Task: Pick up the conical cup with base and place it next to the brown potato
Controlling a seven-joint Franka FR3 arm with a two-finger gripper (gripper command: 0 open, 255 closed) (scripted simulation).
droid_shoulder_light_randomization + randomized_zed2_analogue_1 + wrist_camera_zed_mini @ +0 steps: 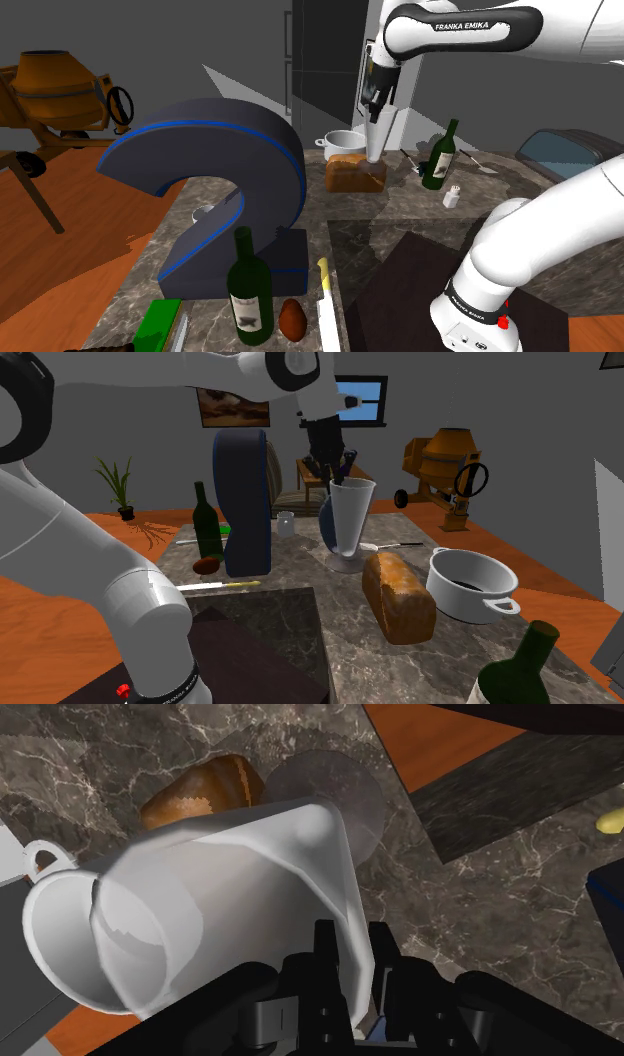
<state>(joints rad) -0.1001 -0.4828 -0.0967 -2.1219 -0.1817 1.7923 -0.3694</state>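
At the shoulder view's far left, on orange floor: orange cement mixer [60, 92]. Next right, standing on the marble counter [400, 215]: large dark-blue figure "2" [215, 185]. Along the near counter edge, in a row rightward: green object [160, 325], dark wine bottle [250, 290], brown potato [292, 318] just beside that bottle, yellow-handled knife [324, 295]. Further right and further back: bread loaf [355, 174], with white pot [343, 142] behind it. Over the loaf: conical cup with base [376, 140], pale grey and translucent, wide mouth up, well apart from the potato. Clamped at the rim by the black gripper [379, 112]; in the wrist view, cup wall pinched between the two fingers [384, 949]. In the second exterior view, round foot low by the counter, between the figure and the loaf; contact with the marble not discernible. Right of the cup: second wine bottle [437, 155], then small white shaker [453, 196] nearer the stand.
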